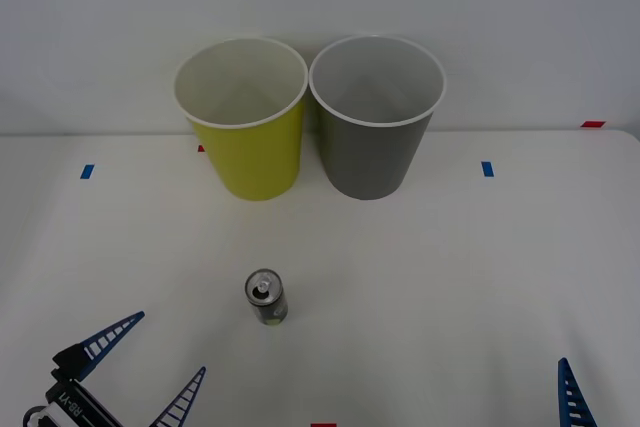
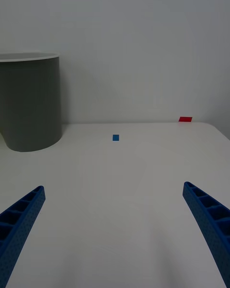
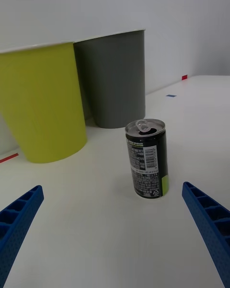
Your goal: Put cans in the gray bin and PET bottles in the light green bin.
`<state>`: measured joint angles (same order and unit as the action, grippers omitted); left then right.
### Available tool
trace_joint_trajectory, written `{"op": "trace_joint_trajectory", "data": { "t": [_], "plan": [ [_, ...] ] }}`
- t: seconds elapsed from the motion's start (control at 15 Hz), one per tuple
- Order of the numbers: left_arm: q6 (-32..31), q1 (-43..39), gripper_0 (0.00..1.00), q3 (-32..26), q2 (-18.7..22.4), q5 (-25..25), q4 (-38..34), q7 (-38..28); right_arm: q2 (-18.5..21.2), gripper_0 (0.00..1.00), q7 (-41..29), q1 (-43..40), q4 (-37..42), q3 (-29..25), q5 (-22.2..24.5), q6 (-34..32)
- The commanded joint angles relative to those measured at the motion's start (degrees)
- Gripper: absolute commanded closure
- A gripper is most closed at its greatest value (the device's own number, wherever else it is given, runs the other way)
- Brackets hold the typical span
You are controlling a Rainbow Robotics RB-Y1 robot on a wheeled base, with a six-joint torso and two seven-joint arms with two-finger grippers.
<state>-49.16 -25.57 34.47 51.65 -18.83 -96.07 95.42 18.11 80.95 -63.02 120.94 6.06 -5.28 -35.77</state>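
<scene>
Can point(image 1: 266, 297) upright on the counter point(image 1: 450, 277), at 6 o'clock from the two bins, untouched.

Your left gripper point(image 1: 140, 365) sat at 8 o'clock of it, jaws spread wide; your right gripper point(image 2: 113, 230), parked at 4 o'clock, was spread and empty too. To do it well, you needed to straddle the can squarely mid-body, then carry it to the gray bin point(image 1: 376, 117), not the light green bin point(image 1: 243, 117). The left wrist view showed the label and open tab; the front view showed pale bin insides.

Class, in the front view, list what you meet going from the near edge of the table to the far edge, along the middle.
Red tape mark → can, upright → light green bin and gray bin, side by side.
</scene>
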Motion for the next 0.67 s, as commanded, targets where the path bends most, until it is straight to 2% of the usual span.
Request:
{"op": "trace_joint_trajectory", "data": {
  "t": [0.07,0.33,0.67],
  "plan": [
    [-0.9,8.3,0.0,7.9,1.5,-4.6,2.7,0.2,0.0,0.0,0.0,0.0,0.0,0.0,0.0,0.0],
    [-0.9,16.5,0.0,15.8,1.7,-7.8,6.5,0.6,0.0,0.0,0.0,0.0,0.0,0.0,0.0,0.0],
    [-0.9,21.9,0.0,19.5,0.9,-9.1,9.6,0.8,0.0,0.0,0.0,0.0,0.0,0.0,0.0,0.0]
  ]
}}
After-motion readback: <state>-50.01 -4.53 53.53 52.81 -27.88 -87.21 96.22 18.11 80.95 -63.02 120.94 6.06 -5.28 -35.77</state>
